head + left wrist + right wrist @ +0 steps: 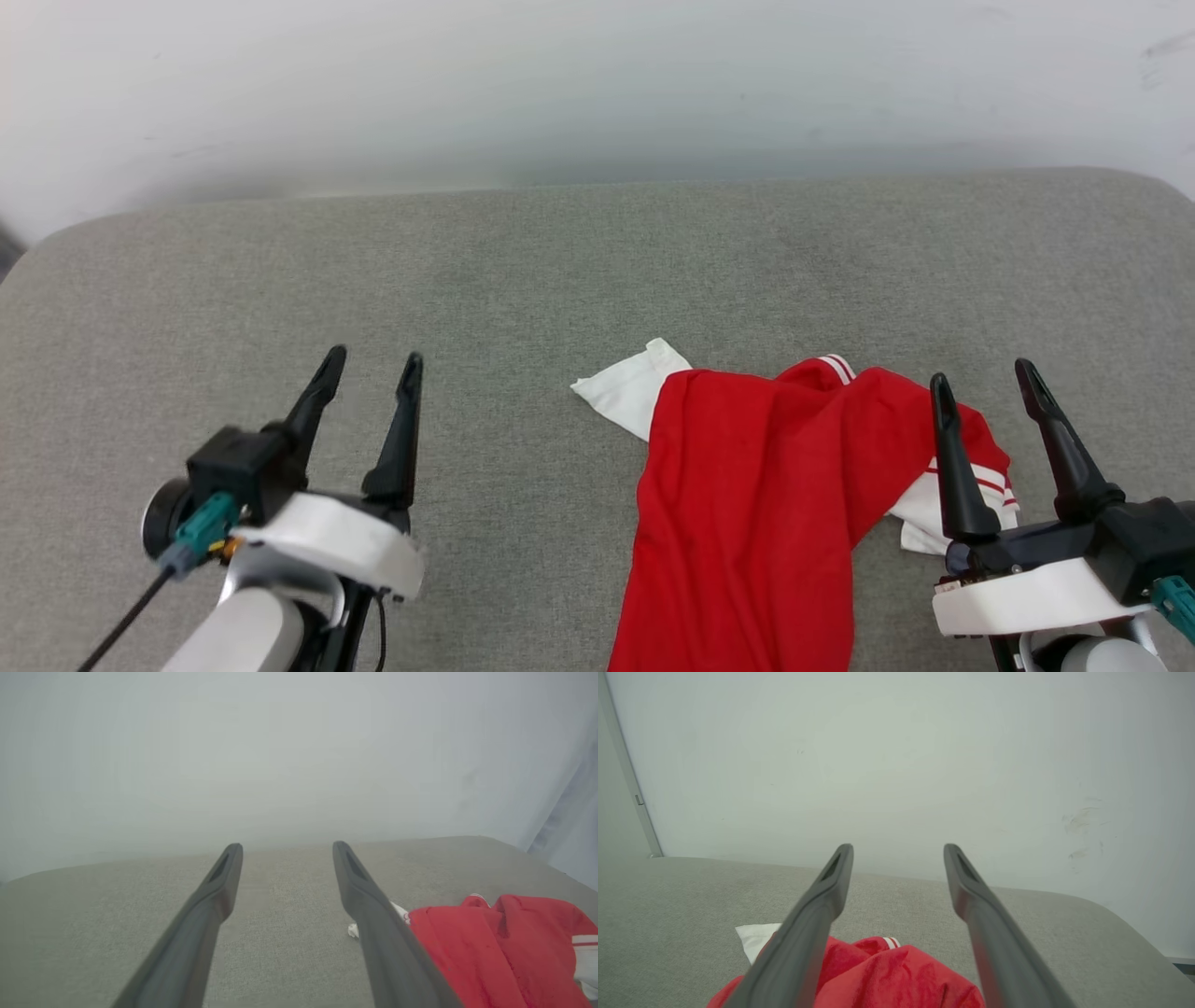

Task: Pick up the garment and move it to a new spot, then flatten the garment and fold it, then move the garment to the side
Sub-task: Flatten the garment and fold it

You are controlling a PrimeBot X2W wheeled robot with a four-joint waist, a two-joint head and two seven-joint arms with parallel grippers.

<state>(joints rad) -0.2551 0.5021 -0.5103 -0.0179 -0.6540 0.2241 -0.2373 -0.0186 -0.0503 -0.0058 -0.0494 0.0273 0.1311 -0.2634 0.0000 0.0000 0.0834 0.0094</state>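
Grey woven fabric covers the counter (pixel 560 280), rounded at its far corners, set against a plain pale wall (pixel 597 84). The wall shows faint scuff marks (pixel 1078 826) on the right in the right wrist view, and a pale upright strip (pixel 630 779) at the left edge. The garment (pixel 747 485) lies crumpled on the counter right of centre: red body running off the near edge of the head view, a white panel poking out toward the far left, striped trim at the top and right. Left end effector (pixel 374 357): fingers spread, nothing between them, over bare fabric well left of the garment. Right end effector (pixel 981 373): fingers spread, empty, at the garment's right edge; raised clear of it, not touching.
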